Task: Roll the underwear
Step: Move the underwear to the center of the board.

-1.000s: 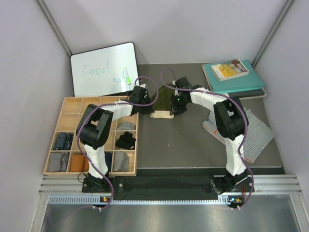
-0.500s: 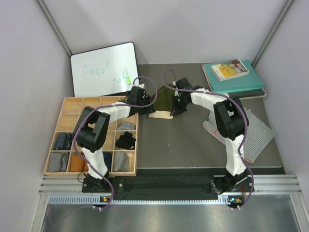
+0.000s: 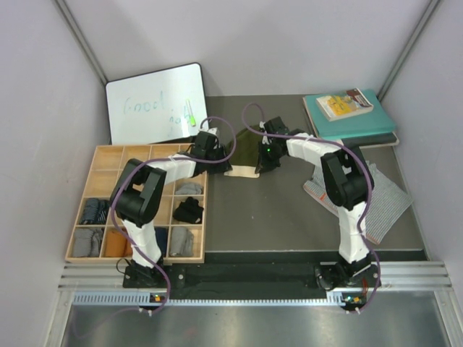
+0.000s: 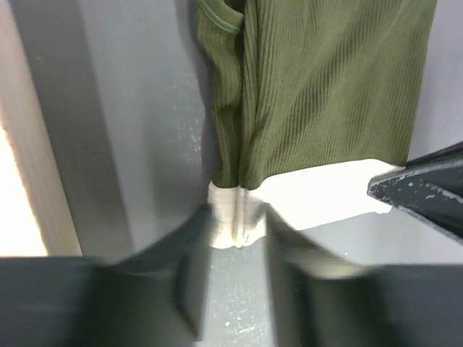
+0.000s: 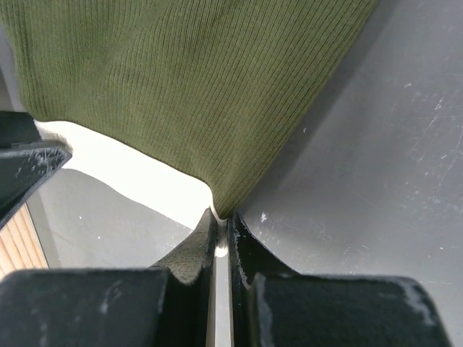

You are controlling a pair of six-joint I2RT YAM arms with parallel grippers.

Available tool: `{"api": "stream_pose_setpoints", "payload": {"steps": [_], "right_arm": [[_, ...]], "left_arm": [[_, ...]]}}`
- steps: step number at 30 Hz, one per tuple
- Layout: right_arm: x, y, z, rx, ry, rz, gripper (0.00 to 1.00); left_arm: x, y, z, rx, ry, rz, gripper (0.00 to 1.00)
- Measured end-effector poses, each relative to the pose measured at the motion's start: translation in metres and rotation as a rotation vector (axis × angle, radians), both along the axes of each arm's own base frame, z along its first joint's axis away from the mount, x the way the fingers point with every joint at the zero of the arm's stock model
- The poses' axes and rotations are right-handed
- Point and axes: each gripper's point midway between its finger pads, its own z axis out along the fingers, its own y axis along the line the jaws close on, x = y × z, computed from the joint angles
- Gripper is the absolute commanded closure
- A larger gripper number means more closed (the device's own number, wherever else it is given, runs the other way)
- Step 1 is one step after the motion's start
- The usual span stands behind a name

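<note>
Two grippers meet at the near edge of the olive underwear, which lies flat on the grey table toward the back, between the wooden tray and the teal books. Its cream waistband faces the arm bases.

Left gripper: the blurred fingers stand on either side of the folded left corner of the waistband. The cloth fills the narrow gap between them; whether they press it cannot be told.

Right gripper: the fingers are set almost together, pinching the waistband's right corner where the olive rib meets the cream.

Patterned underwear lies well apart near the table's right edge, partly under the right arm. A whiteboard stands behind the tray.
</note>
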Motion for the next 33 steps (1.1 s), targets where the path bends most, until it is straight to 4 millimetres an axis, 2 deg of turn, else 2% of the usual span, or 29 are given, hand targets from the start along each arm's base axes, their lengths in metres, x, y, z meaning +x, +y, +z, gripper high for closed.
{"api": "stream_pose_setpoints", "payload": {"steps": [1, 2, 8, 12, 14, 19, 20, 23, 26, 28, 33], "right_arm": [[0.0, 0.0, 0.0, 0.001, -0.001, 0.0, 1.0], [0.0, 0.0, 0.0, 0.002, -0.003, 0.0, 1.0], [-0.012, -0.007, 0.0, -0.009, 0.005, 0.001, 1.0], [-0.032, -0.018, 0.0, -0.023, 0.026, 0.005, 1.0], [-0.049, -0.027, 0.0, -0.032, 0.04, 0.009, 1.0], [-0.105, -0.048, 0.001, -0.051, 0.091, 0.03, 1.0], [-0.116, -0.05, 0.002, -0.052, 0.098, 0.036, 0.97], [-0.149, -0.057, 0.003, -0.049, 0.12, 0.048, 0.67], [-0.179, -0.069, 0.011, -0.046, 0.131, 0.037, 0.53], [-0.188, -0.074, 0.022, -0.038, 0.109, 0.016, 0.53], [-0.185, -0.063, 0.064, 0.085, -0.028, -0.015, 0.73]], "left_arm": [[-0.001, -0.001, -0.001, -0.01, -0.001, -0.003, 0.83], [-0.002, -0.003, -0.002, -0.017, -0.002, -0.008, 1.0], [-0.011, -0.015, -0.004, -0.056, 0.002, -0.044, 1.0], [-0.026, -0.024, -0.005, -0.084, 0.008, -0.075, 1.0], [-0.044, -0.029, -0.005, -0.092, 0.024, -0.097, 1.0], [-0.104, -0.044, -0.007, -0.127, 0.099, -0.165, 1.0], [-0.117, -0.047, -0.007, -0.131, 0.111, -0.178, 1.0], [-0.155, -0.055, -0.008, -0.141, 0.145, -0.211, 1.0], [-0.192, -0.056, -0.011, -0.146, 0.177, -0.22, 1.0], [-0.205, -0.051, -0.013, -0.158, 0.184, -0.193, 1.0], [-0.215, -0.045, -0.014, -0.195, 0.181, -0.122, 1.0]]}}
